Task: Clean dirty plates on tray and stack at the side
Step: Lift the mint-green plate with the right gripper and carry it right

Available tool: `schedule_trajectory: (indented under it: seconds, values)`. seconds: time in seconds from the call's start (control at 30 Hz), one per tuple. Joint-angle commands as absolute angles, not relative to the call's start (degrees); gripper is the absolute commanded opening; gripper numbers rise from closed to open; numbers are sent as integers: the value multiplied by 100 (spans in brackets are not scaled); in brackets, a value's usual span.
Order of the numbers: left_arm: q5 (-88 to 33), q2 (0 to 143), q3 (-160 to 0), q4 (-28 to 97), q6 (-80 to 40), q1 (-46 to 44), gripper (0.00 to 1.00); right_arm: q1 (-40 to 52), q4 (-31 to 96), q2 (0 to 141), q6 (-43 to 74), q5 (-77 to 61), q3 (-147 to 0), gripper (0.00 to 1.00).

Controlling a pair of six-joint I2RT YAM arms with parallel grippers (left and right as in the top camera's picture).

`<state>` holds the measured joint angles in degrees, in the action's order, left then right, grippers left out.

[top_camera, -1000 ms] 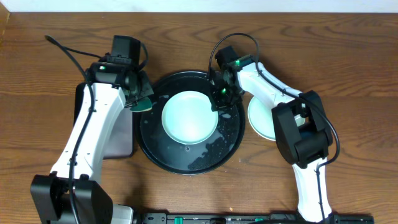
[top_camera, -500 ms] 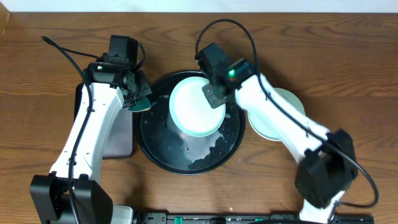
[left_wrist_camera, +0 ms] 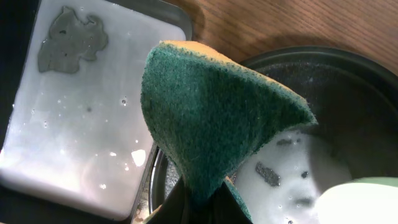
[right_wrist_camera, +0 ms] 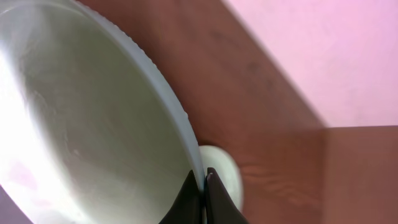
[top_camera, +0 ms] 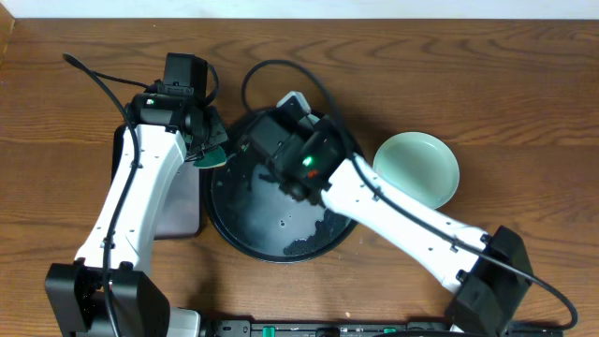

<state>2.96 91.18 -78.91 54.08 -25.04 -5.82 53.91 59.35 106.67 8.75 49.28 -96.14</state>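
The round black tray (top_camera: 245, 213) lies at mid-table, wet and foamy. My right gripper (top_camera: 284, 117) reaches over its far side and is shut on the rim of a pale mint plate (right_wrist_camera: 93, 124), held steeply tilted. In the overhead view my right arm hides most of that plate. In the right wrist view the jaws (right_wrist_camera: 204, 171) pinch the rim. Another mint plate (top_camera: 417, 168) lies on the table right of the tray. My left gripper (top_camera: 211, 150) is shut on a green sponge (left_wrist_camera: 211, 112) at the tray's left rim (left_wrist_camera: 292, 59).
A rectangular tray (left_wrist_camera: 74, 118) holding soapy water lies left of the round tray, under my left arm. Foam patches (top_camera: 314, 234) sit on the round tray's floor. My right arm crosses the tray diagonally from the front right.
My right gripper has lifted the mint plate off the tray and tilted it on edge. The plate at the right is now uncovered. The left arm has not moved.
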Motion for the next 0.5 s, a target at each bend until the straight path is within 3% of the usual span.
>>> schedule_trajectory:
  seconds: [0.0,0.47]
  values:
    - [322,9100,-7972,5441,-2408,-563,7,5623,5961,10436,985,6307,-9633,1]
    - [322,9102,-7972,5441,-2408,-563,7,6042,5959,10136,985,7730,-9633,1]
